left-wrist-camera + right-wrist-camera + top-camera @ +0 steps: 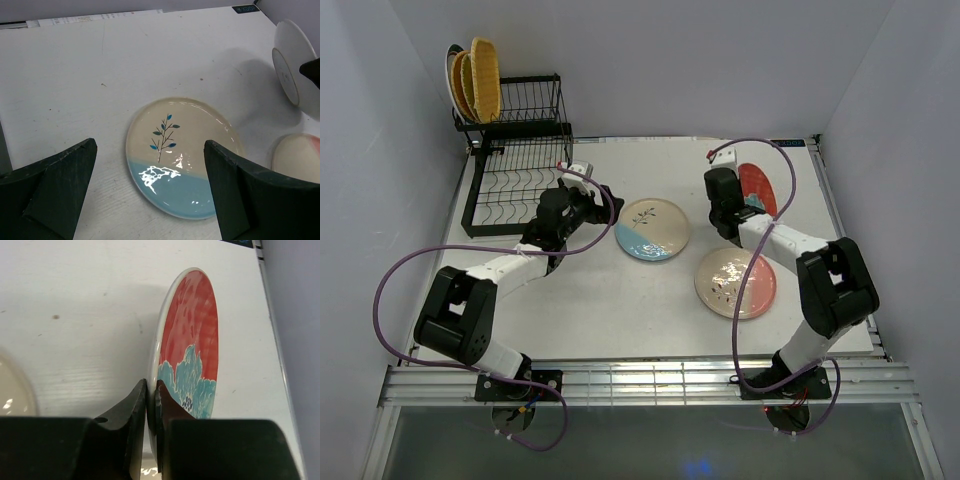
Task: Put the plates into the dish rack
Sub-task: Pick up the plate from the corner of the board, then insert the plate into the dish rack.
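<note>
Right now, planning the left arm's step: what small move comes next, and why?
Probably hold the left gripper still, waiting for the right gripper to bring the red-teal plate: it is open, and the right gripper grips the red-teal plate.

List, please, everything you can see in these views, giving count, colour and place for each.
dish rack: one, black wire, far-left corner of the table.
woven plates: at least two, orange-yellow, standing on edge at the left end of the rack's upper basket.
white-rimmed plate: one, mostly hidden behind the woven plates.
cream-blue plate: one, lying flat mid-table.
cream-pink plate: one, lying flat, nearer and to the right of the cream-blue plate.
red-teal floral plate: one, held on edge at the far right.
table: one, white.
cables: two, purple, one looping along each arm.
left gripper: one, black, open, facing the cream-blue plate.
right gripper: one, black, shut on the red-teal floral plate's rim.
</note>
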You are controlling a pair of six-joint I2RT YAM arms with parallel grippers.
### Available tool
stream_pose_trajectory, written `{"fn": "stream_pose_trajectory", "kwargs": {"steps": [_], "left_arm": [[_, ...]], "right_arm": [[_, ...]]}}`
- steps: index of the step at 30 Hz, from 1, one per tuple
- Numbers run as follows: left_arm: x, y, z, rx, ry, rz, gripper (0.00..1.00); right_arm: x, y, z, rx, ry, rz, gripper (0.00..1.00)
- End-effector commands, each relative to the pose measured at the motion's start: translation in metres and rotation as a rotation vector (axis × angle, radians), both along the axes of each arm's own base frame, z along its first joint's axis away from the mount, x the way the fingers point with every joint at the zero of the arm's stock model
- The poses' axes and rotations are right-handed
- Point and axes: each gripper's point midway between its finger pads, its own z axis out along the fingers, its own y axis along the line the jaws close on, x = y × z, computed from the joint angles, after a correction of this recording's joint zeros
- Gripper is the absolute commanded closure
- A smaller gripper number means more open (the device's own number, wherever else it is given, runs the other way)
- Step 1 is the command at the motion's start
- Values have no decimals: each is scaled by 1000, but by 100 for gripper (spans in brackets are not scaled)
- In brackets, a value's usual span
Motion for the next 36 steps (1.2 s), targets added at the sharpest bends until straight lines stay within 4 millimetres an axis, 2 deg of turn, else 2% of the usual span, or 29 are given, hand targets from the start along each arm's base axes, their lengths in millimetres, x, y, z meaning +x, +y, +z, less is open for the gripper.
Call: {"fn": "stream_pose_trajectory", "kwargs": {"steps": [1,5,6,11,13,15,16,19,23,24,26,27,28,29,30,32,33,34,36], "left_arm": [[-6,-4,17,-23,-32,-23,2],[-7,-2,20,-26,-39,-15,2],[-7,-2,21,-26,-41,-18,2],[-15,-8,27,-45,-47,-61,2],[-20,-12,27,-62,-47,-91,2],[-24,-14,34,-88,-76,-105,2],[-29,-14,29,-94,-71,-116,2],[-36,-19,33,-119,-118,-136,2],[-50,-34,23,-103,-149,-177,2],[-51,-36,22,-83,-171,-181,2],[-58,-45,14,-66,-192,-192,2],[-60,-47,14,-50,-211,-199,2],[-65,-53,16,-50,-239,-216,2],[-67,-55,16,-41,-257,-225,2],[-71,-55,18,-36,-290,-234,2],[-79,-58,22,-42,-320,-256,2],[-82,-58,23,-45,-328,-267,2],[-85,-58,24,-43,-338,-272,2],[-87,-59,28,-42,-353,-279,2]], "right_arm": [[-1,36,56,106,-188,106,92],[-14,52,69,146,-223,175,92],[-16,55,68,161,-219,195,92],[-20,59,82,267,-274,191,92],[-17,62,94,350,-311,157,92],[-13,62,95,387,-309,119,92],[-12,66,97,431,-309,105,92],[-3,78,104,515,-306,99,92],[6,95,109,634,-304,94,92],[9,99,116,664,-314,98,92],[11,102,112,723,-284,44,92],[16,101,128,751,-307,14,92],[18,101,130,768,-299,-10,92],[16,98,118,749,-250,-50,92],[19,98,131,799,-274,-95,92],[18,95,123,800,-235,-146,92],[18,94,125,831,-242,-182,92],[20,96,135,854,-254,-190,92],[15,92,135,853,-243,-243,92]]}}
